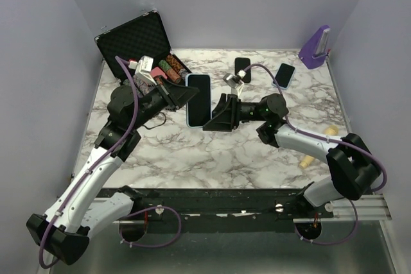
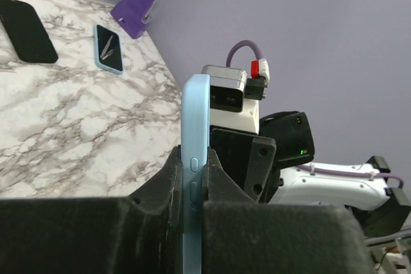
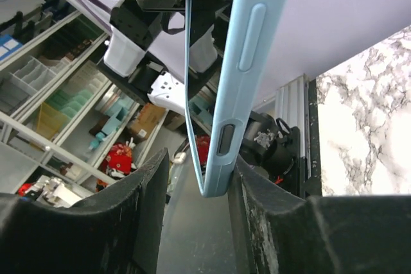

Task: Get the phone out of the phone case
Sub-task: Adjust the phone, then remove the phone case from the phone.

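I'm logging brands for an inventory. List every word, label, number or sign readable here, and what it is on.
No text can be read in any view.
Light blue phone case: no lettering shows.
Black phone and blue-edged phone lying flat: dark screens, nothing legible.
Packets in the black foam-lined box: too small to read.
Shelf bins in the right wrist view: blurred.

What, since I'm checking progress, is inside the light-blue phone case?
The phone, dark screen showing, fills the phone case, pinched by the left fingers. The case covers its back and edges.
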Controlling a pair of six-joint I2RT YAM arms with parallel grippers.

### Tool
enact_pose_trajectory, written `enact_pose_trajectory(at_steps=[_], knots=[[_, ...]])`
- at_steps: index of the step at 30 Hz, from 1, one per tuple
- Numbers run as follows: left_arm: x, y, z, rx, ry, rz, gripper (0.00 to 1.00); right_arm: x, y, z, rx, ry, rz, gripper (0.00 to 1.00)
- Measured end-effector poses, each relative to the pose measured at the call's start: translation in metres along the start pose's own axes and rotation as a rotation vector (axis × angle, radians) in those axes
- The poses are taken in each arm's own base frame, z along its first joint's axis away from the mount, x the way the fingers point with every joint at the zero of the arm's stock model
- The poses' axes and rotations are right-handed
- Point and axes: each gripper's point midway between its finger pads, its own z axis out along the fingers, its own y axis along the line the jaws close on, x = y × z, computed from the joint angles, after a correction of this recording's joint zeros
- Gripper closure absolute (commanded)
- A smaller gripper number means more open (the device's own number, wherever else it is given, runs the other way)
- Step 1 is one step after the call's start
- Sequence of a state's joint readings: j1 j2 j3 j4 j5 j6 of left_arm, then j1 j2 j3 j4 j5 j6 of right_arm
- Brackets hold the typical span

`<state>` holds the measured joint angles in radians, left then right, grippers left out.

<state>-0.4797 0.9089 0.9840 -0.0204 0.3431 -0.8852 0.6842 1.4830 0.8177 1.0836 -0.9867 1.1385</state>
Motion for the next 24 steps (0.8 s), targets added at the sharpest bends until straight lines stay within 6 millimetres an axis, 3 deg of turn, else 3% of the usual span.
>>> enact_pose_trajectory(at_steps=[4,7,14,20,24], knots=[[-0.005,-0.006,0.002,0.029,-0.030,-0.063,1.00,-0.004,0.005,-0.001,-0.019,-0.019,-0.010,0.84],[-0.007,-0.015,0.001,0.069,-0.033,-0.094,1.00,-0.005,0.010,-0.001,-0.032,-0.024,0.007,0.98],[-0.008,-0.015,-0.001,0.109,0.034,-0.235,1.00,-0.005,0.018,-0.001,-0.061,-0.015,-0.033,0.99],[-0.007,-0.007,0.008,0.191,0.116,-0.365,1.00,-0.009,0.014,0.001,0.047,0.062,-0.154,0.99],[-0.015,-0.025,0.003,0.315,0.127,-0.387,1.00,-0.015,0.025,0.004,0.106,0.142,-0.293,0.99]])
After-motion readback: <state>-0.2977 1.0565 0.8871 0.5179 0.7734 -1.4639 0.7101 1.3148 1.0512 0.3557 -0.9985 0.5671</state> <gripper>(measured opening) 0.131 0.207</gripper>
